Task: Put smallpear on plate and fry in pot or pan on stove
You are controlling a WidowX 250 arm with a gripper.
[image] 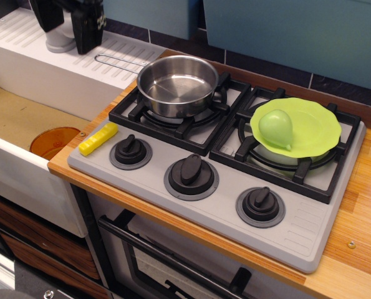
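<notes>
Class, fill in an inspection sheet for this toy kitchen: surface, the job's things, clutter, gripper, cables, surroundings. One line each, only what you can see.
Surface: grey stove on a wooden counter.
Job's things: smallpear lies on the plate, on the right burner; pan on the left burner, nothing in it; fry on the stove's front-left corner, left of the knobs.
Clutter: nothing seen.
Gripper: gripper is high above the sink's drainboard, holding nothing; fingers apart.
Cables: nothing seen.
Surroundings: sink basin with an orange bowl in it, grey faucet, oven door below.

Teal wall (285,31) — wooden counter (360,205), white sink (23,93)
</notes>
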